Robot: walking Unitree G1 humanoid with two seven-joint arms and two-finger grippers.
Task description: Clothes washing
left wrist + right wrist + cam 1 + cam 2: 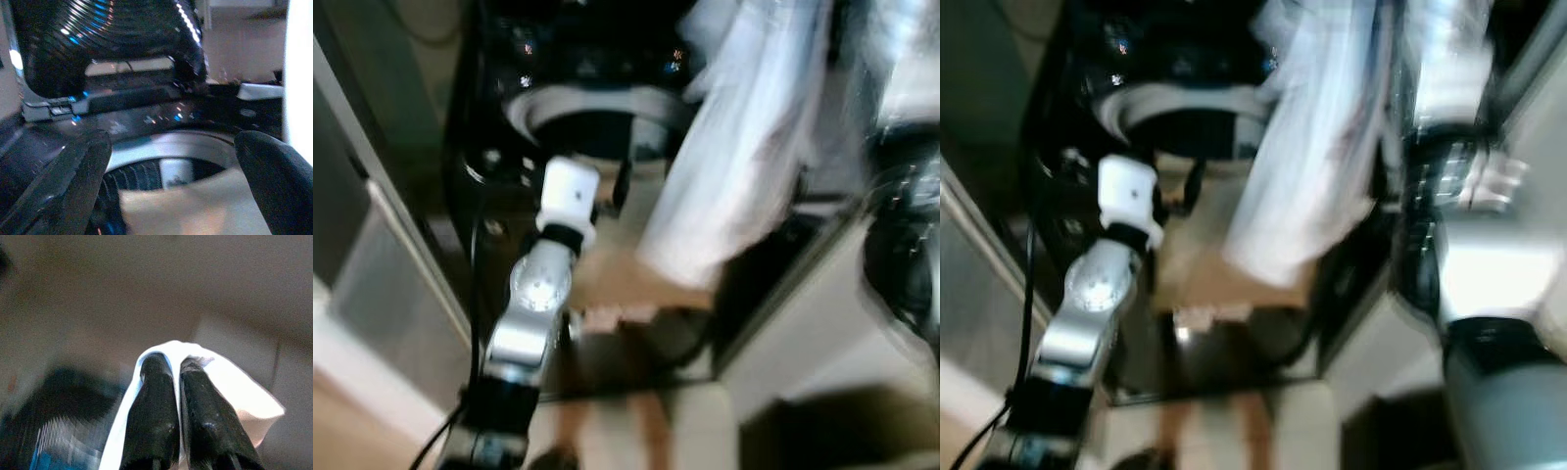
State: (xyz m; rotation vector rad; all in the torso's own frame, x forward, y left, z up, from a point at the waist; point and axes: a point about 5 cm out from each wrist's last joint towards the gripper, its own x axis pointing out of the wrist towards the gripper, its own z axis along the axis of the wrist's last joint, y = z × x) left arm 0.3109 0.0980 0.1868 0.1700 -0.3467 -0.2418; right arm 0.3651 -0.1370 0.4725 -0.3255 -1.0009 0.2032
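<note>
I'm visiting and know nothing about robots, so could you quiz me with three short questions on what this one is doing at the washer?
1. True or false: the right end effector is pinched shut on the white garment.
2. What does the garment hang above? A) a sink B) the washing machine with its round drum opening C) a basket
3. Fill in: the left end effector, near the drum opening, has its fingers ____.

Key: 1 true; 2 B; 3 open.

No text, label, brand or number can be read on anything here
</note>
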